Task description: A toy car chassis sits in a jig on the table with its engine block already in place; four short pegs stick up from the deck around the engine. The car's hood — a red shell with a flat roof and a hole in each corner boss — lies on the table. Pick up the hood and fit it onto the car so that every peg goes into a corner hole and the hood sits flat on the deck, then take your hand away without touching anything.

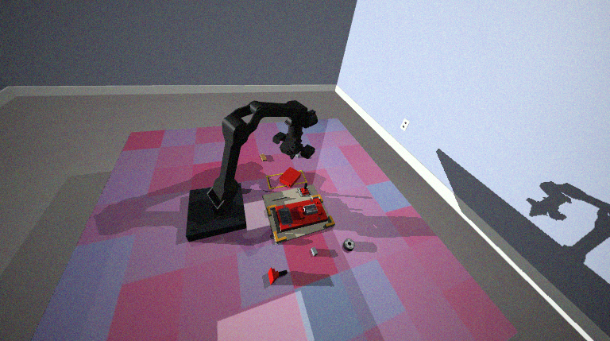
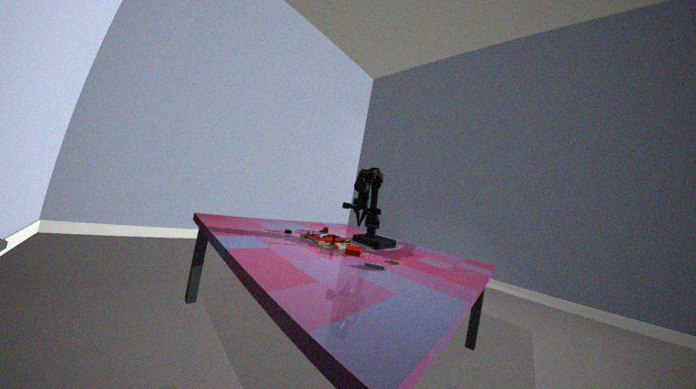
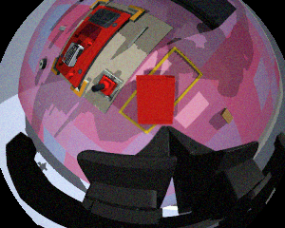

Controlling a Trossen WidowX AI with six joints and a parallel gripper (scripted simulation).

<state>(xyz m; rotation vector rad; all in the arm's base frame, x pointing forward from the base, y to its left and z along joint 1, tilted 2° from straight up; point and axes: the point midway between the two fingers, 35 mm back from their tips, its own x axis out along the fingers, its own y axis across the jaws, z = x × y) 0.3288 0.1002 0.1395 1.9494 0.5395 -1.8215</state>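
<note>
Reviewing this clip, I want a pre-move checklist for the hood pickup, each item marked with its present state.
1. Hood resting on the table, apart from the claw: ok.
2. Claw open, ready to grasp: not ok, it is shut on nothing.
3. Hood lined up with the yellow outline: not ok, it lies askew across it.
4. Engine block in place on the chassis: ok.
5. All four pegs upright: cannot tell, too small to make out.
6. Hood's corner holes unobstructed: cannot tell, not discernible.
</note>
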